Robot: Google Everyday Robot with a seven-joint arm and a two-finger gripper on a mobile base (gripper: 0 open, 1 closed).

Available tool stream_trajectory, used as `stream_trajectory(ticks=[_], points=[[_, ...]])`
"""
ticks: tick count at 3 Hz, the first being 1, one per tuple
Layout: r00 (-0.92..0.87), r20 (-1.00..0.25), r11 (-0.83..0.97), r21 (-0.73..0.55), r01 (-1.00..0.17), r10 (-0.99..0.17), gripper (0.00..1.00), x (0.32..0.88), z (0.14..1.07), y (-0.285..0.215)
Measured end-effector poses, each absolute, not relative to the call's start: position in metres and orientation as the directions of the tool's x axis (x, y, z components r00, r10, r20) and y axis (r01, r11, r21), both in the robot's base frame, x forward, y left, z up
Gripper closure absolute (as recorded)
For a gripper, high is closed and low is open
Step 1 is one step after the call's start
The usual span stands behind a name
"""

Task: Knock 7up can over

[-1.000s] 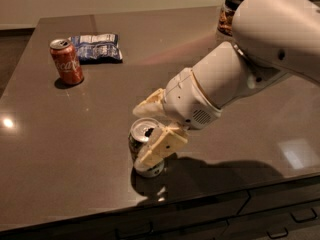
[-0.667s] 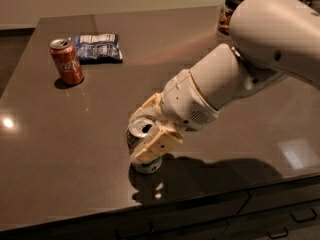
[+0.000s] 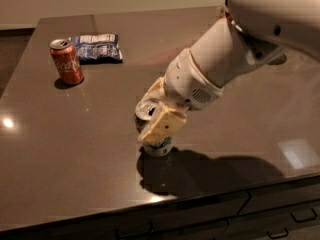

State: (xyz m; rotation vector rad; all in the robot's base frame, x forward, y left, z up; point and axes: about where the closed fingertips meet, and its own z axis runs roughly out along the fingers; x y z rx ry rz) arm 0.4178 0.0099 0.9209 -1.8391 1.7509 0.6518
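Silver-topped 7up can (image 3: 162,145) tilted, gripper (image 3: 150,116) holding it

The gripper (image 3: 157,109) is reaching down from the right to the near middle of the dark table (image 3: 75,149) and is holding the 7up can (image 3: 160,144). The can is tilting, its silver top leaning left. At the far left a red cola can (image 3: 66,61) is standing upright, with a blue snack bag (image 3: 96,47) lying flat just behind it.
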Motion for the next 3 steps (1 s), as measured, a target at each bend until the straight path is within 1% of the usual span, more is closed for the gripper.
stream_trajectory(ticks=[1,2,3], points=[[0.047,-0.544,-0.001,-0.083,-0.997,-0.838,1.00,0.447,0.934,-0.007],[0.051,-0.412,0.003,-0.129,-0.992,-0.910,1.00,0.471,0.937,-0.021],[0.085,-0.296,-0.036,-0.168,-0.985,-0.951,1.00,0.489,0.930,-0.024]])
